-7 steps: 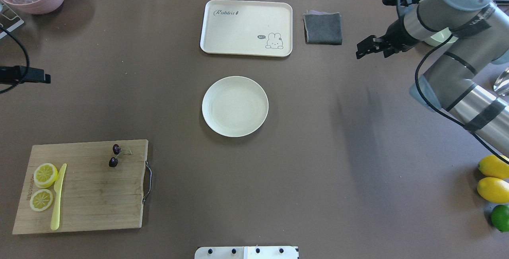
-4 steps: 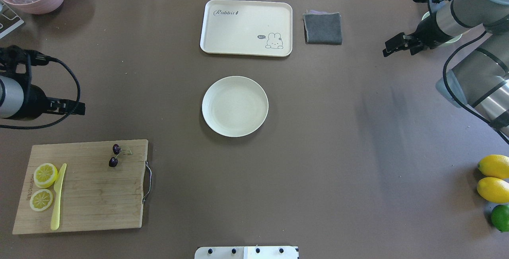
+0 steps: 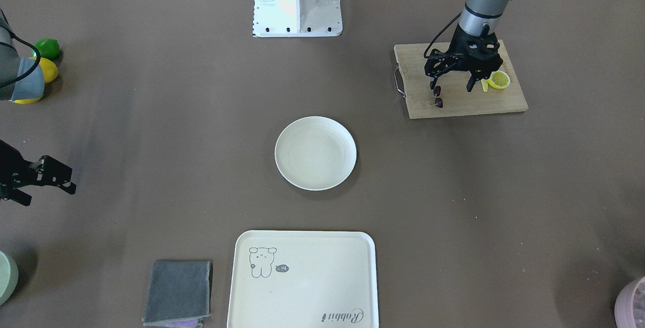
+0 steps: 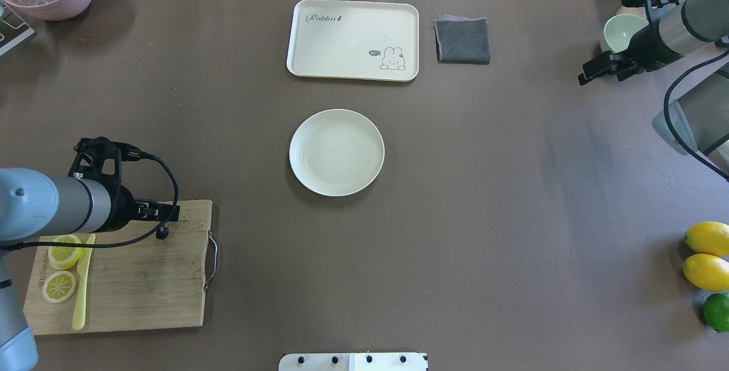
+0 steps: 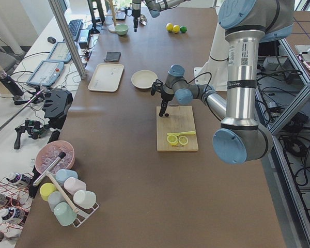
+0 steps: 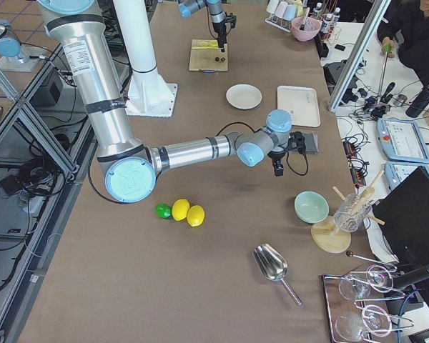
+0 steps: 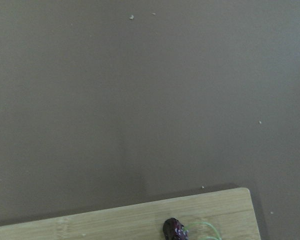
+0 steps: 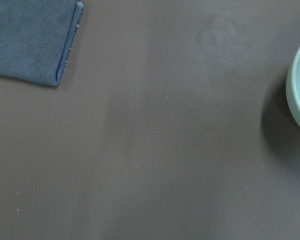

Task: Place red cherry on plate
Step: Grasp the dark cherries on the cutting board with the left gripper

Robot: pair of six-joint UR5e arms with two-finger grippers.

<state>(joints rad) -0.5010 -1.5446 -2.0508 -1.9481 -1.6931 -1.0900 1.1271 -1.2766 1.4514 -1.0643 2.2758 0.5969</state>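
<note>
The red cherry [image 3: 438, 96], two tiny dark fruits on thin green stems, lies at the far corner of the wooden cutting board [image 3: 463, 105]. My left gripper [image 3: 451, 86] hangs open several centimetres above it, not touching the fruit. From overhead only one fruit of the cherry [image 4: 162, 233] shows, the other being under the left gripper [image 4: 170, 212]. The left wrist view catches one fruit of the cherry [image 7: 174, 230] at its lower edge. The cream-white plate [image 4: 336, 152] sits empty mid-table. My right gripper [image 4: 589, 74] is open, far off at the right.
Two lemon slices [image 4: 64, 250] and a yellow knife [image 4: 82, 282] lie on the board's left part. A rabbit tray [image 4: 353, 39] and a grey cloth [image 4: 462, 40] lie behind the plate. There is a green bowl [image 4: 619, 30] near the right gripper and lemons [image 4: 708, 239] at the right edge.
My left arm came in from the left edge and moved over the board's far corner, above the cherry. My right arm drew back toward the right edge.
</note>
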